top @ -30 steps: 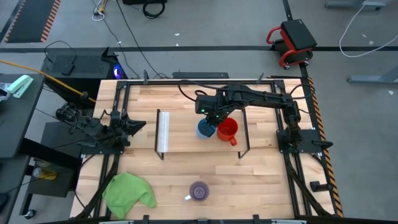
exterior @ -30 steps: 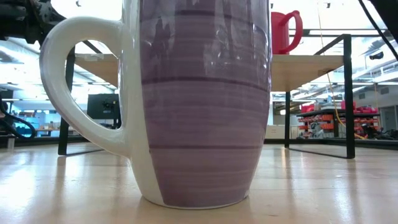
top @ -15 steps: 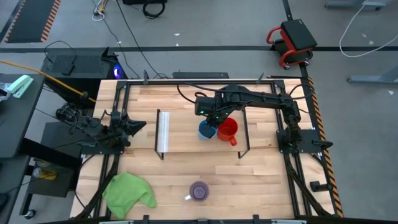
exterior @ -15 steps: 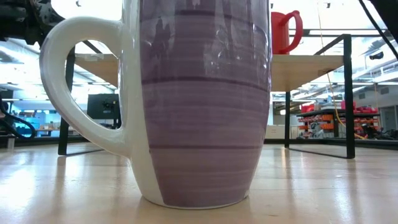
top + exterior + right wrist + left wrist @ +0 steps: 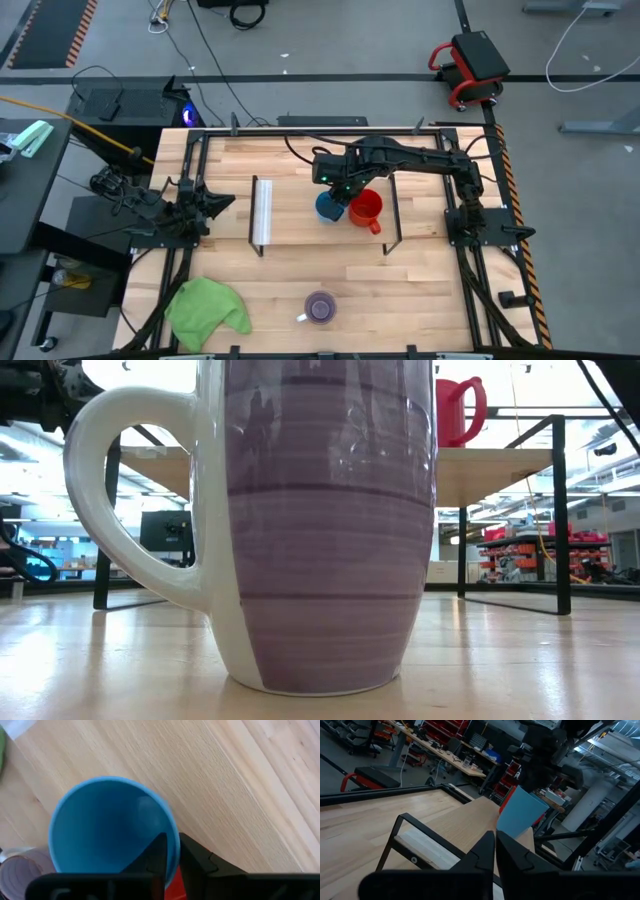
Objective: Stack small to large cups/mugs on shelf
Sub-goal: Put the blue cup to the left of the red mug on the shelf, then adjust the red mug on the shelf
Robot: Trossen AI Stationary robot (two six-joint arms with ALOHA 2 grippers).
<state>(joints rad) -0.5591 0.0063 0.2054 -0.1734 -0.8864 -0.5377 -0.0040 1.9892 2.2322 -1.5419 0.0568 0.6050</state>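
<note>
I have the right claw (image 5: 335,196) opening at the rim of the blue cup (image 5: 328,207) over the shelf (image 5: 300,225), the red mug (image 5: 366,208) just beside it.

On the shelf (image 5: 290,215), the handleless cup (image 5: 329,206) stands touching or just beside the mug with a handle (image 5: 366,208), both toward the shelf's right end. The right gripper (image 5: 338,188) is over the cup's rim. Another mug (image 5: 320,307) stands near the tabletop's (image 5: 420,290) front edge, with a cloth (image 5: 205,308) at the front-left corner. The left gripper (image 5: 222,203) rests at the left edge.
</note>
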